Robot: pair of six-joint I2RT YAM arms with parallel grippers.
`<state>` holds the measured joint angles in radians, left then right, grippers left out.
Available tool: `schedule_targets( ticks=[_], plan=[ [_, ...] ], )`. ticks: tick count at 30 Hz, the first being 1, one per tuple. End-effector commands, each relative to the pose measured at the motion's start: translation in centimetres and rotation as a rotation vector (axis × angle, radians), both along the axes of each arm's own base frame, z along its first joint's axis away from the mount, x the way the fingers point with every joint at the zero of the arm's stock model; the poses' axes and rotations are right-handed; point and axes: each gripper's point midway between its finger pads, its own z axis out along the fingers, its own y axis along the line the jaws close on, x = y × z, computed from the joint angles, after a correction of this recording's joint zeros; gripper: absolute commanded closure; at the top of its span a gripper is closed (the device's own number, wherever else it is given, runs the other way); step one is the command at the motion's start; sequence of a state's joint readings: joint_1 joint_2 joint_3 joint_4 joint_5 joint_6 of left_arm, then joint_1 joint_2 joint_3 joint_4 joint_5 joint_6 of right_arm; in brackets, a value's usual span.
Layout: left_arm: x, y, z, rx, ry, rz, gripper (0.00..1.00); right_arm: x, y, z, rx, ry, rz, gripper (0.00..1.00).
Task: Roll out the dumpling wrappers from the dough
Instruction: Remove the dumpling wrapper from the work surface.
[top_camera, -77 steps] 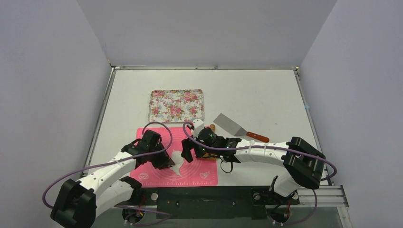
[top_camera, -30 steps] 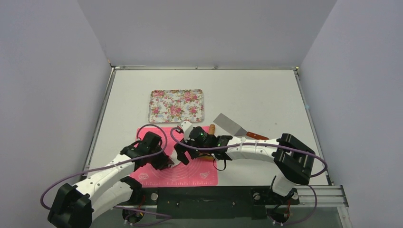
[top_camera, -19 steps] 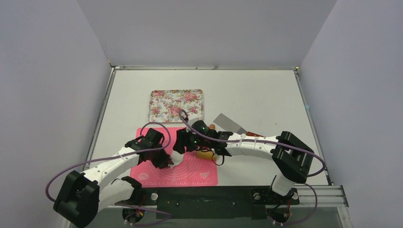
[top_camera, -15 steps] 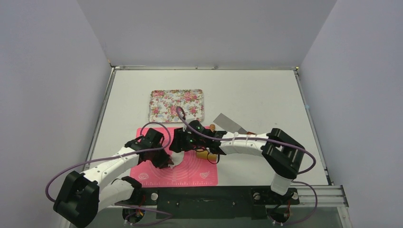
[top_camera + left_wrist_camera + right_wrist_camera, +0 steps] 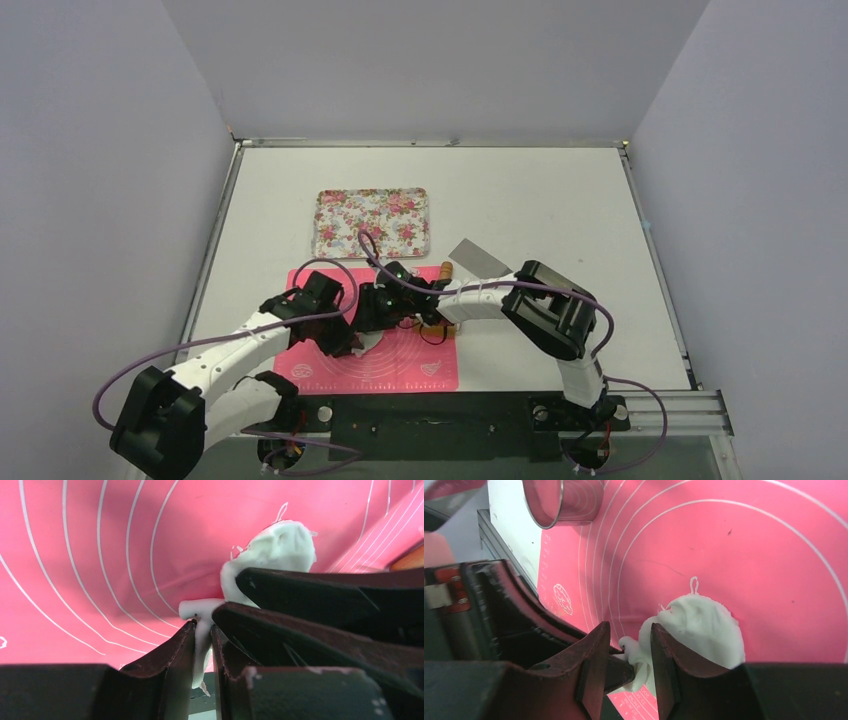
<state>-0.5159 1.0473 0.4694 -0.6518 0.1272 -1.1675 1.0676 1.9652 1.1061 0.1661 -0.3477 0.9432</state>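
Left tool (image 5: 202, 625): fingers almost together, pinching a thin tail of the soft white dough piece (image 5: 699, 627).
Right tool (image 5: 629, 626): fingers narrowly parted and straddling the same tail, just beside the left tool's fingertip. Cannot tell whether it actually clamps the dough.

Dough location: near the middle of the pink silicone mat with white ring markings (image 5: 734, 545). The main body is a crumpled, roughly round lump lying on the mat, with the tail lifted off it. No clean flat wrapper disc shows in any view. Small metal ring cutter (image 5: 559, 502) sits near the mat's edge, well apart from the dough. Floral rectangular tray (image 5: 372, 222) lies on the white worktop (image 5: 560, 190) beyond the mat.

Risks (judgement):
- The tail is thin, so tools pulling in different directions would likely tear it off.
- The dough looks tacky and may cling to the fingers on release.
- The fingertips crowd together, so a slight misalignment could knock them.
- If the dough adheres, lifting it could drag the mat.
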Motion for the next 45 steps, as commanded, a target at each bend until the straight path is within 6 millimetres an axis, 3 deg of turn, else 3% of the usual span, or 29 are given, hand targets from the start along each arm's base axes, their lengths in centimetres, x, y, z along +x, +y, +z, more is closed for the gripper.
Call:
schedule_targets(
  ticks=[1, 7, 14, 20, 29, 34, 37, 41, 45],
  plan=[
    [0.1, 0.0, 0.8, -0.015, -0.022, 0.016, 0.84, -1.3, 1.5, 0.9, 0.079, 0.048, 0.043, 0.67],
    [0.0, -0.4, 2.2, -0.061, -0.058, 0.017, 0.84, -1.1, 0.3, -0.8, 0.015, 0.050, 0.023, 0.68],
    [-0.7, -1.3, 4.4, -0.094, -0.107, -0.024, 0.84, -0.6, -0.5, -1.5, -0.007, 0.044, 0.005, 0.67],
    [-2.6, -5.1, 5.0, -0.170, -0.103, -0.130, 0.83, -0.5, -0.4, -1.1, 0.000, 0.038, 0.010, 0.67],
    [-3.4, -8.1, 6.7, -0.134, -0.159, -0.230, 0.83, -0.4, -0.1, -0.8, 0.003, 0.038, 0.027, 0.66],
    [-4.3, -10.8, 7.2, -0.193, -0.197, -0.354, 0.83, -0.3, 0.1, -0.3, 0.005, 0.028, 0.047, 0.66],
    [-4.5, -9.8, 5.7, -0.114, -0.158, -0.345, 0.83, -0.3, 0.1, 0.4, 0.016, 0.020, 0.061, 0.64],
    [-4.9, -8.5, 5.4, -0.079, -0.138, -0.321, 0.83, 0.6, -0.7, 2.0, 0.020, -0.018, 0.045, 0.60],
    [-5.4, -5.8, 4.7, -0.038, -0.134, -0.247, 0.83, 1.6, -1.2, 5.2, 0.112, -0.047, 0.055, 0.56]
  ],
)
